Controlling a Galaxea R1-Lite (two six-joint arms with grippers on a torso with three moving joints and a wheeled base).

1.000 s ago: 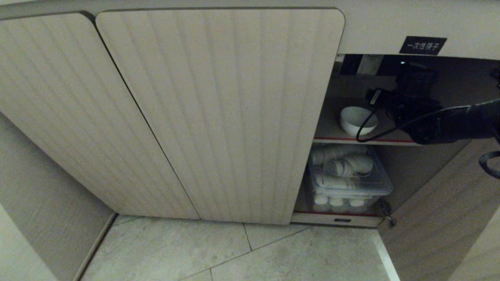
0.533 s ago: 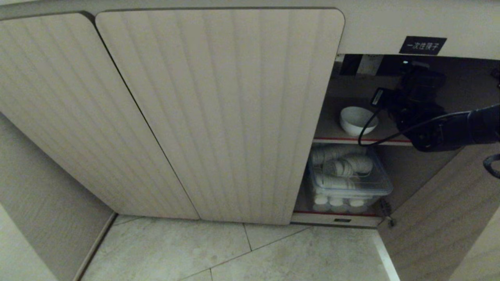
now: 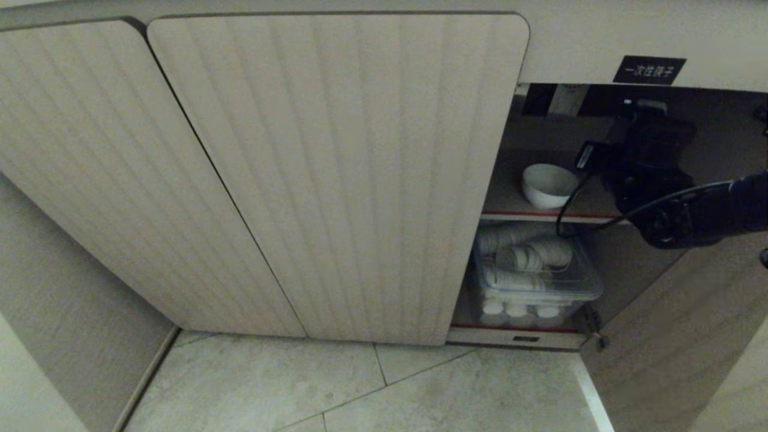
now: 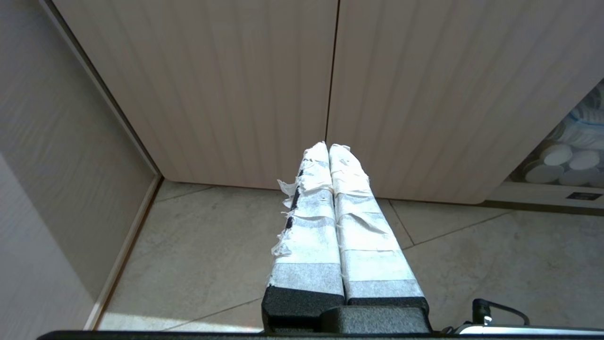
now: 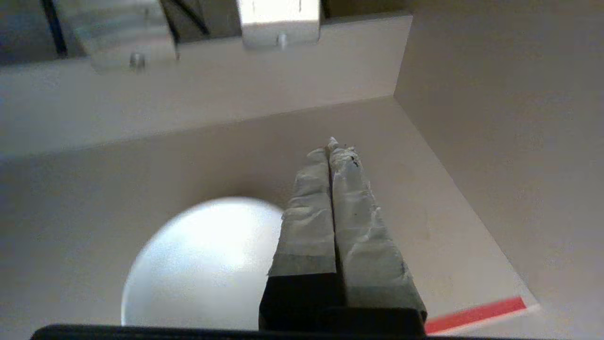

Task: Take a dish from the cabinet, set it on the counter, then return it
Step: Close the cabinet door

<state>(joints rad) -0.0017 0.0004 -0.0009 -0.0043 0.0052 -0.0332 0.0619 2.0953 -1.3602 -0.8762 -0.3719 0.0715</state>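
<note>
The dish (image 3: 549, 185), a small white bowl, stands on the upper shelf (image 3: 528, 214) of the open cabinet (image 3: 336, 180). My right arm (image 3: 654, 174) reaches into that compartment just right of the bowl. In the right wrist view my right gripper (image 5: 332, 146) is shut with nothing in it, its taped fingers (image 5: 349, 212) beside and past the dish (image 5: 203, 269), over bare shelf. My left gripper (image 4: 328, 147) is shut and empty, parked low in front of the closed ribbed doors. The counter is out of view.
A clear plastic box (image 3: 534, 270) of white ribbed paper cups fills the lower shelf. The compartment's door (image 3: 678, 336) hangs open at the right. A black label (image 3: 649, 69) sits above the opening. Metal brackets (image 5: 278, 23) hang at the compartment's back. Tiled floor (image 3: 390, 390) lies below.
My right arm has drawn to the right and slightly down, off the bowl's right edge. The bowl has stayed on the shelf. The left arm has not moved.
</note>
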